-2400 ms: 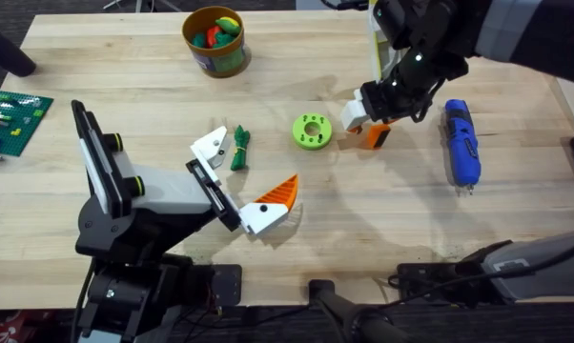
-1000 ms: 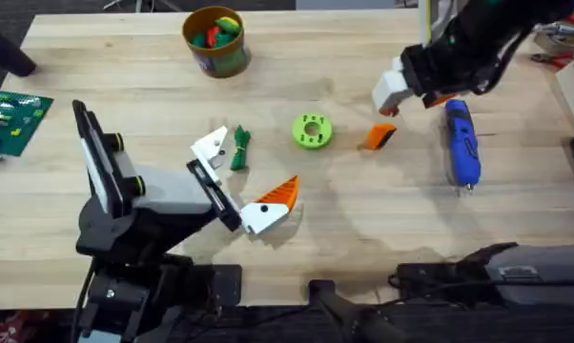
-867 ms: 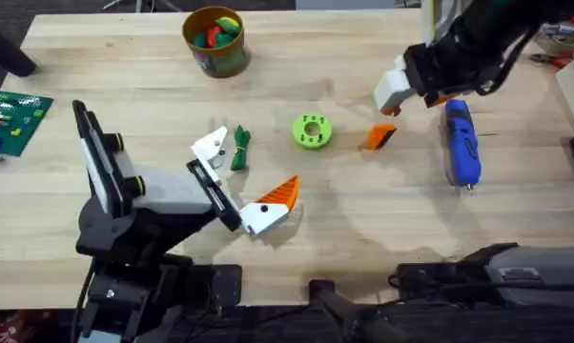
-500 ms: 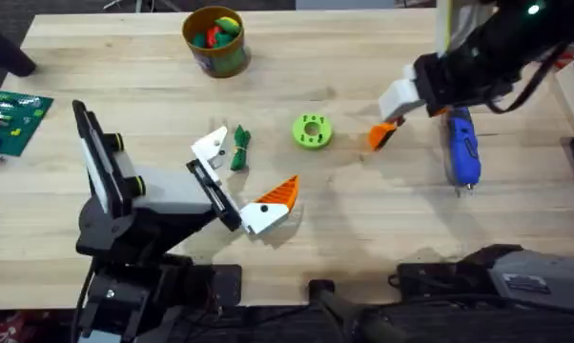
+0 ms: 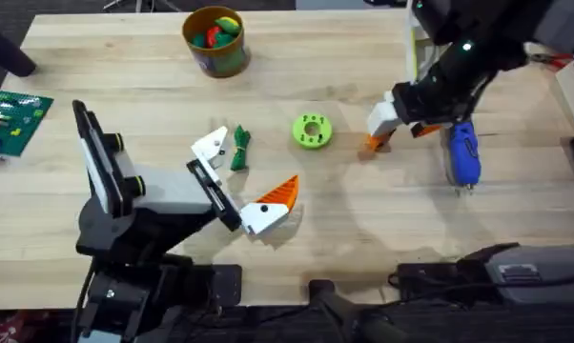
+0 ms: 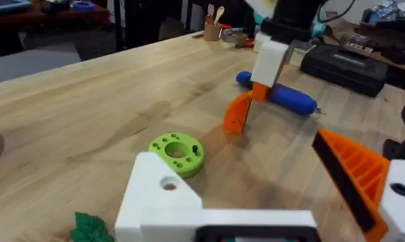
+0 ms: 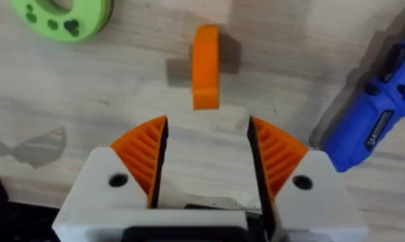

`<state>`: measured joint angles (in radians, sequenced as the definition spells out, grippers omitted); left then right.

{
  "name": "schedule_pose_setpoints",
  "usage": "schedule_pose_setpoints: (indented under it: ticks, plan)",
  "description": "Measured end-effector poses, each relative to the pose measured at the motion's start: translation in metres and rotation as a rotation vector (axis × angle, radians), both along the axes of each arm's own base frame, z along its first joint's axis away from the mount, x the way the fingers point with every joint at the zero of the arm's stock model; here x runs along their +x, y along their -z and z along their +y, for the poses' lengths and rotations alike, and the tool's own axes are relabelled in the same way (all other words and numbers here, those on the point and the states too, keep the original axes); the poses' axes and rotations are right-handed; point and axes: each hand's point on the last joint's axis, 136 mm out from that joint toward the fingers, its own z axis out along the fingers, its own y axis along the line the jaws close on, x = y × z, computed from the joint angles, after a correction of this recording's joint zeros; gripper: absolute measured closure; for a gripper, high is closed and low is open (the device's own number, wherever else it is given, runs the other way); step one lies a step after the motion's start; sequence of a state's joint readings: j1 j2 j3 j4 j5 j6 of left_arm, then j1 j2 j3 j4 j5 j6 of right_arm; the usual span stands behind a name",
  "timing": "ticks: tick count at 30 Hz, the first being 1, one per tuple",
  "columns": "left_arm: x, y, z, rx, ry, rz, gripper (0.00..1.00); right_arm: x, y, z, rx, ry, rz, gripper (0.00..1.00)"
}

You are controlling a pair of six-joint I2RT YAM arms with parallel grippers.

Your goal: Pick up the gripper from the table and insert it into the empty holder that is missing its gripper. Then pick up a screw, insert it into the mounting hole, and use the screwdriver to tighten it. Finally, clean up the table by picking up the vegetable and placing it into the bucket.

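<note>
The gripper [image 5: 374, 142], a small orange wedge, stands on edge on the table right of a lime-green disc [image 5: 312, 131]. It also shows in the right wrist view [image 7: 205, 66] and the left wrist view [image 6: 239, 111]. My right gripper [image 5: 401, 124] hangs open just over it, and the wedge lies just beyond its orange pads [image 7: 147, 156], not between them. The blue screwdriver [image 5: 461, 152] lies right of it. My left gripper [image 5: 241, 176] is open: one finger is the bare white holder [image 5: 211, 145], the other has an orange tip [image 5: 277, 194]. The dark-green vegetable [image 5: 239, 148] lies beside the holder. The bucket [image 5: 214, 40] stands at the back.
The bucket holds several coloured toys. A green brick plate [image 5: 10, 119] and a black object [image 5: 6, 52] sit at the far left edge. Bare wood lies between the two grippers and along the front of the table.
My right gripper let go of the orange wedge, rose away to the right, then came back down over it. The wedge shifted slightly. The left arm has not moved.
</note>
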<state>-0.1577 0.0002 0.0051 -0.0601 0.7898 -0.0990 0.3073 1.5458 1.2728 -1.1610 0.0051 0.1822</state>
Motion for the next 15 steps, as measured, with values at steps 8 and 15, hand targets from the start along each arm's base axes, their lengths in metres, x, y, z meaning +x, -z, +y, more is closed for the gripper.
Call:
schedule_pose_setpoints:
  ticks: [8, 15]
  plan:
    - [0.0, 0.0, 0.0, 0.0, 0.0, 0.0, 0.017, 0.015, 0.025, 0.003, -0.008, -0.018, 0.032, 0.318]
    - [0.0, 0.0, 0.0, 0.0, 0.0, 0.0, 0.017, 0.021, 0.033, 0.005, -0.008, -0.022, 0.033, 0.318]
